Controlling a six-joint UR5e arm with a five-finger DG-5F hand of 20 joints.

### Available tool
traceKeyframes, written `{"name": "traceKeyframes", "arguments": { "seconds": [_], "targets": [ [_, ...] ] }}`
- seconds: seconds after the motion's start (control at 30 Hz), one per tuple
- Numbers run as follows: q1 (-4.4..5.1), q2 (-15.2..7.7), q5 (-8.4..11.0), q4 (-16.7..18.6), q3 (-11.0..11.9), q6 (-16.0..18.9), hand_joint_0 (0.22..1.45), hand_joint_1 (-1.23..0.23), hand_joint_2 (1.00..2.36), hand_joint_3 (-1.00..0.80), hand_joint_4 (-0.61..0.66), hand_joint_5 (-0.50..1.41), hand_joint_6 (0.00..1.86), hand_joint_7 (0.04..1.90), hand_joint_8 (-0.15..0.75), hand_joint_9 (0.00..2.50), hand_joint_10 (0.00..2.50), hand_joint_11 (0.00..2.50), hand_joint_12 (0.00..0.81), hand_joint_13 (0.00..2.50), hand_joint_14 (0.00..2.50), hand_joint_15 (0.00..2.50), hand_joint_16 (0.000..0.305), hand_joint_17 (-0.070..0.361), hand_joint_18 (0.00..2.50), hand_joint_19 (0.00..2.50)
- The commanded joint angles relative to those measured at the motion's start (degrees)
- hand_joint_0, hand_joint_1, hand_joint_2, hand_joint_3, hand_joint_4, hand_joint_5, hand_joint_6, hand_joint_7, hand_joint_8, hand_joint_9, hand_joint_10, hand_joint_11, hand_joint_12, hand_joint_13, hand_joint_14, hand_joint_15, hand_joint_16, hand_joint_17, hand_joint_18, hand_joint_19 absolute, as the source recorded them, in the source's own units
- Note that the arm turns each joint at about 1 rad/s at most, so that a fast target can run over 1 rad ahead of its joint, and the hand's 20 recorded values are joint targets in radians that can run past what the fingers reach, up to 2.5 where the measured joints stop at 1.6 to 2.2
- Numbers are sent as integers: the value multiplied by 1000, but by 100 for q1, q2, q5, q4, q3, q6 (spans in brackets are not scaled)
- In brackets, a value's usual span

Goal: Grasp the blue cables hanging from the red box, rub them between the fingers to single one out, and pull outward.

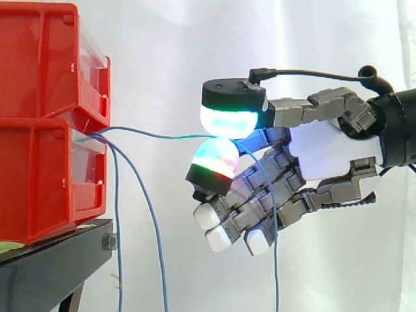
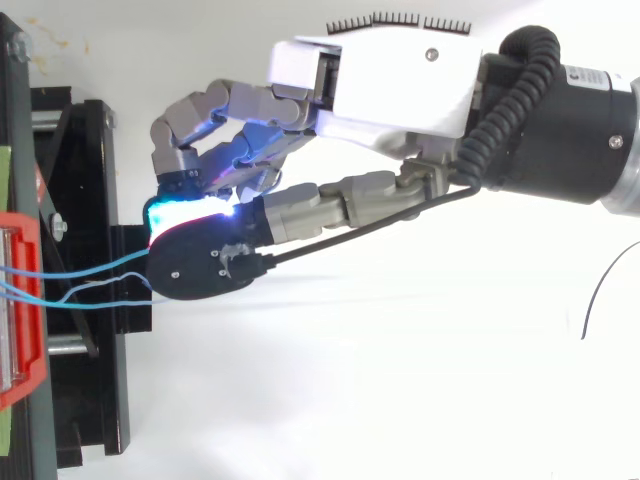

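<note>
- pinching a thin blue cable [image 1: 156,135] between glowing thumb pad [image 1: 227,121] and curled fingertip [image 1: 216,158] of the grey-and-white robot hand [image 1: 325,153]
- stretched nearly level from lower red plastic bin [image 1: 39,188] to that pinch
- two more blue cables [image 1: 118,227] hanging loose from the same bin, beside the black metal stand [image 1: 52,260]

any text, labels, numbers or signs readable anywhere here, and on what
None can be read in either view.
red bins: plain fronts, no print visible.
hand: white shell bare, no legible marking.
blue cables: no tags.
green strip by the black stand: too little in view to tell whether it bears print.
</note>
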Motion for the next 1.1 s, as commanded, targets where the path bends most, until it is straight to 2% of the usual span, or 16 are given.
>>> {"name": "traceKeyframes", "arguments": {
  "seconds": [0.0, 0.57, 1.07],
  "targets": [
    [0, 1, 0, 0, -5, 0, 605, -688, 1014, -217, 225, -120, 645, 1187, 272, 814, 10, 481, 309, 675, 14, 397, 38, 85, 553, 735],
    [0, -8, 0, 0, 4, 0, 610, -719, 1016, -215, 225, -132, 675, 1164, 270, 792, 11, 505, 306, 664, 14, 398, 37, 83, 542, 735],
    [-9, 54, -9, -62, 4, 0, 603, -723, 1021, -50, 240, -149, 756, 1101, 280, 789, 10, 524, 319, 674, 13, 391, 39, 87, 568, 698]
  ]
}}
